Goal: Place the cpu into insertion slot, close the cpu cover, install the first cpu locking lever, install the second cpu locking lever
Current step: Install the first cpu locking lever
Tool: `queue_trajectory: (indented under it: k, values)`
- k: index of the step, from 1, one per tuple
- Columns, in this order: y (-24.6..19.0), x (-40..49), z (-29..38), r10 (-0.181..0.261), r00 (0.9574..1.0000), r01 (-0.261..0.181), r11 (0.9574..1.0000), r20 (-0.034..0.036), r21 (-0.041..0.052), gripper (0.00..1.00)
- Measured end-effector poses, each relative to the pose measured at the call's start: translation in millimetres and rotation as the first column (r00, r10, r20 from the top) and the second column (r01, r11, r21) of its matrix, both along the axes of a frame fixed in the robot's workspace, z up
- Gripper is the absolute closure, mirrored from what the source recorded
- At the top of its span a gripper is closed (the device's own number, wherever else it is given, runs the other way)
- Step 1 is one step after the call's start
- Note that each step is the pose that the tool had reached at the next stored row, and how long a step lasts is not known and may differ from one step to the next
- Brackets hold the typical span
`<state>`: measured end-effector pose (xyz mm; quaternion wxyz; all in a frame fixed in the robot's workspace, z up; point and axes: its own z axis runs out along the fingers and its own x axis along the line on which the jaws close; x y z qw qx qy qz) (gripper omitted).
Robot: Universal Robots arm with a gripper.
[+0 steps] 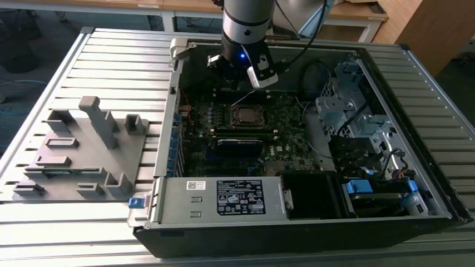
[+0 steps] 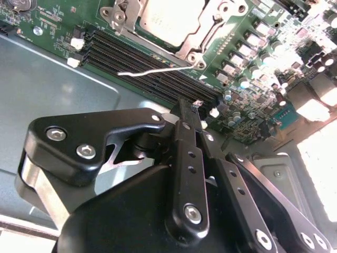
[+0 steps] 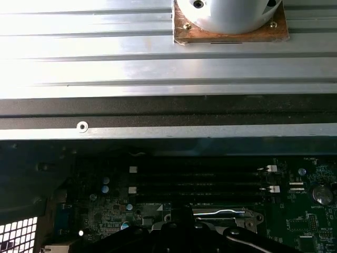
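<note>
Pincer [image 2: 192, 107], closed and empty, hovers over memory strips [image 2: 137, 58] beside the unlatched locking lever [image 2: 152, 70]; probably best pushed steadily at its tip, clear of the cpu cover [image 2: 206, 31]

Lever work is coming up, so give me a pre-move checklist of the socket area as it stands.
1. Cpu seated in slot: ok.
2. Cover down over cpu: looks ok.
3. Lever latched: not ok, it sticks out free over the memory strips.
4. Second lever latched: cannot tell.
5. Gripper empty: ok, shut with nothing in it, off to the side of the socket.
</note>
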<state>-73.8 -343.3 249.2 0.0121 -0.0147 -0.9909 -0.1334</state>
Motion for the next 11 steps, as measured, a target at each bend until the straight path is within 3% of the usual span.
queue_trajectory:
  k: [11]
  values:
    - [0.0,0.0,-2.7,0.000,1.0000,0.000,1.0000,-0.0001,-0.0002,0.90]
